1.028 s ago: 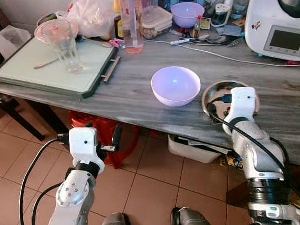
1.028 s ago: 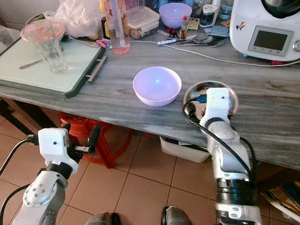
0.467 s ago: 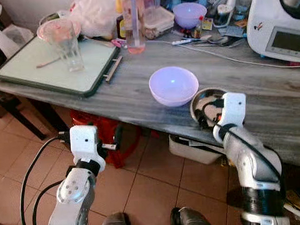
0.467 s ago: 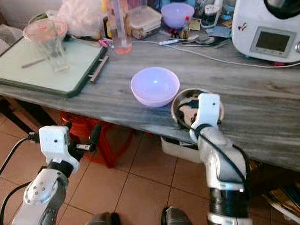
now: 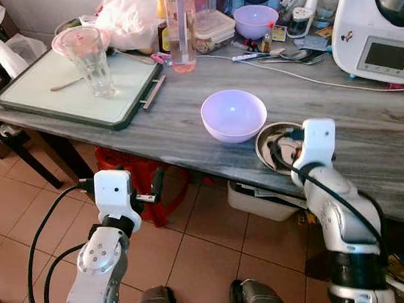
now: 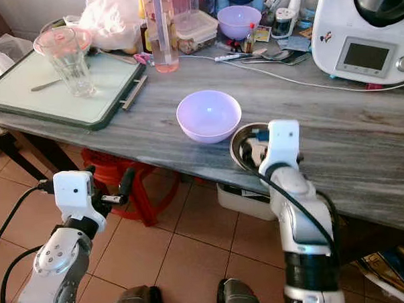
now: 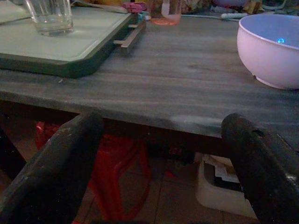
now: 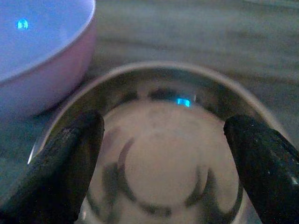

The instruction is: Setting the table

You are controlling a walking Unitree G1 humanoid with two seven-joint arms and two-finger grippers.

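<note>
Right claw (image 8: 163, 154) sits over the steel bowl (image 5: 272, 145) at the worktop's (image 5: 167, 119) front edge, fingers spread wide w/ both tips over the inside of the bowl, nothing gripped. Prob. lined up that way so it can pinch the rim or nudge the bowl along; the bowl is parked just beside the lilac bowl (image 5: 233, 114), nearly touching it, toward the front-right part of the worktop. The lilac bowl stands mid-worktop, a bit back from the front edge, upright and empty, likely already set as one place.

Left claw (image 5: 145, 191) hangs in front of the front edge, off the worktop, fingers wide and empty; looks like it's just waiting.

Glass (image 5: 93, 61) stands upright on the green tray (image 5: 65, 100) at the back-left corner, w/ a spoon (image 5: 66, 84) lying beside it, prob. staged for later.

Hard to tell: most of the steel bowl is covered by the right wrist in the head views, so its far rim is hidden. Can't tell if the fingertips actually touch the rim. White appliance (image 5: 378, 30) at the back-right corner is cut off by the frame. Clutter along the back edge is too crowded to sort.
</note>
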